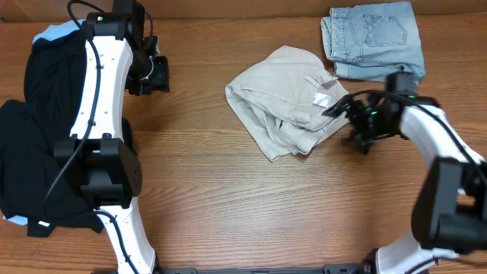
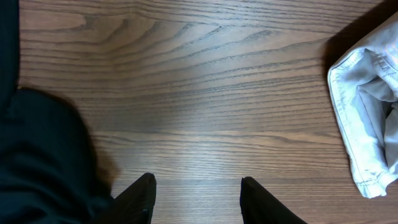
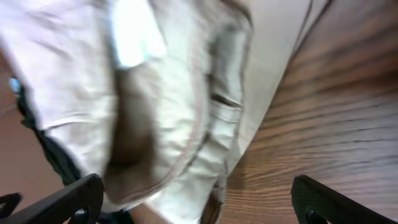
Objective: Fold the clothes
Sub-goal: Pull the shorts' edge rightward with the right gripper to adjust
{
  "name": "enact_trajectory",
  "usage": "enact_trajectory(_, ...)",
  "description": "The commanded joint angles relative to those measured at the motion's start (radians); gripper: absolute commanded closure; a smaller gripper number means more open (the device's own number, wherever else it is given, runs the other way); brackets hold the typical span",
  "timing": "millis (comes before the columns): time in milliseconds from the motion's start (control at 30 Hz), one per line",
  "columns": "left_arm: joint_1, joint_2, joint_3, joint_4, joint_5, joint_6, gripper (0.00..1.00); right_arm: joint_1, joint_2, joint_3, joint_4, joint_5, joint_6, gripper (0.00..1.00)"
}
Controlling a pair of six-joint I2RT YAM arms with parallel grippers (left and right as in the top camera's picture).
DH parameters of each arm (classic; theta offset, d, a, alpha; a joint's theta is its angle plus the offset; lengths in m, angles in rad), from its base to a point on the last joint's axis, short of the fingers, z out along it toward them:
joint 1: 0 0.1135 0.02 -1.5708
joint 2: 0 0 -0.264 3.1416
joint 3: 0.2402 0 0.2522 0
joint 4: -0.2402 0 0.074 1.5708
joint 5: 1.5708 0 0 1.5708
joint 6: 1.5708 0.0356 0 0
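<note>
The beige shorts [image 1: 285, 103] lie crumpled in a heap at the middle of the table, with a small white label [image 1: 323, 98] showing on the right side. My right gripper [image 1: 345, 120] is open at the heap's right edge; in the right wrist view its fingers [image 3: 196, 198] spread wide around the shorts' edge [image 3: 180, 112]. My left gripper [image 1: 156, 76] is open and empty, far left of the shorts, over bare wood [image 2: 198, 193]. The shorts' hem [image 2: 364, 106] shows at the right of the left wrist view.
Light-blue denim shorts [image 1: 374, 38] lie folded at the back right, just behind my right arm. Black garments [image 1: 34, 129] are piled along the left edge, also in the left wrist view [image 2: 37, 162]. Bare wood lies in front of the heap.
</note>
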Motion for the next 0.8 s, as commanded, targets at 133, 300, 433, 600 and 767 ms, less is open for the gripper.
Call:
enact_trajectory(133, -0.007, -0.004, 0.019, 0.008, 0.0, -0.01, 0.54, 0.111, -0.051, -0.023, 0.083, 0.039, -0.041, 0.0)
enact_trajectory(300, -0.007, -0.004, 0.019, 0.007, 0.0, -0.009, 0.53, 0.238, -0.02, -0.032, 0.067, 0.234, 0.016, 0.0)
enact_trajectory(433, -0.007, -0.004, 0.019, 0.006, 0.0, -0.009, 0.54, 0.29, 0.01, -0.04, 0.051, 0.314, 0.037, 0.0)
enact_trajectory(600, -0.007, -0.004, 0.019, 0.006, -0.003, -0.009, 0.54, 0.297, 0.027, -0.08, 0.073, 0.345, 0.091, 0.0)
enact_trajectory(767, -0.007, -0.004, 0.019, 0.006, -0.003, -0.009, 0.54, 0.297, 0.029, -0.155, 0.175, 0.325, 0.173, 0.0)
